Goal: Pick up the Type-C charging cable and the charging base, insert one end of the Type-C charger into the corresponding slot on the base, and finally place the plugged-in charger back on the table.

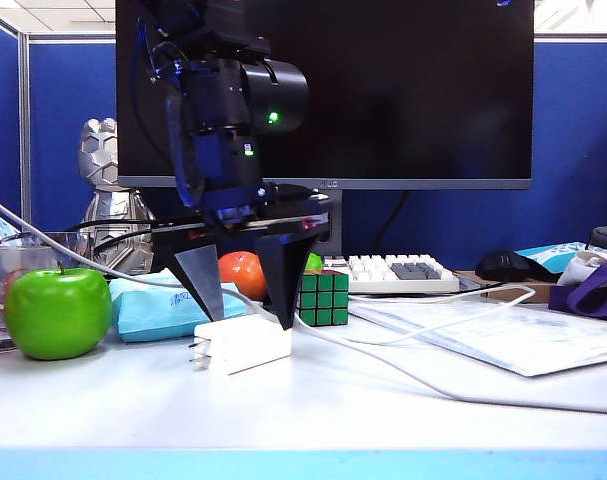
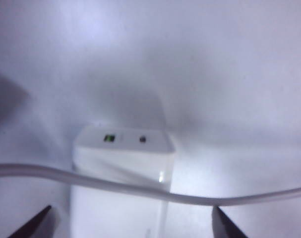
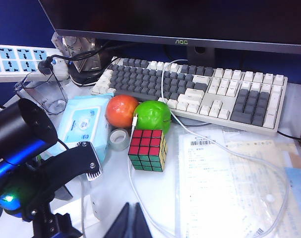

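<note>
Exterior view, centre: left claw (image 1: pixel 245 302) stands apart over the small white plastic charger block (image 1: pixel 241 343) on the white desk (image 1: pixel 313 410) — right claw (image 3: pixel 132 224) pressed together.

White charging base (image 1: pixel 245 342) and white Type-C charging cable (image 2: pixel 140 188) on a white table (image 1: pixel 313 415).
Green apple (image 1: pixel 57 312), green-and-black Rubik's cube (image 1: pixel 324 298), black left gripper (image 1: pixel 245 300), black right gripper (image 3: pixel 133 223).

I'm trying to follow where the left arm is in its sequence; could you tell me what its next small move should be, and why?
Probably close the left gripper on the charging base. Its fingers stand open on either side of the charging base, which lies on the table. The Type-C charging cable crosses between them. The right gripper is shut, holding nothing.
</note>
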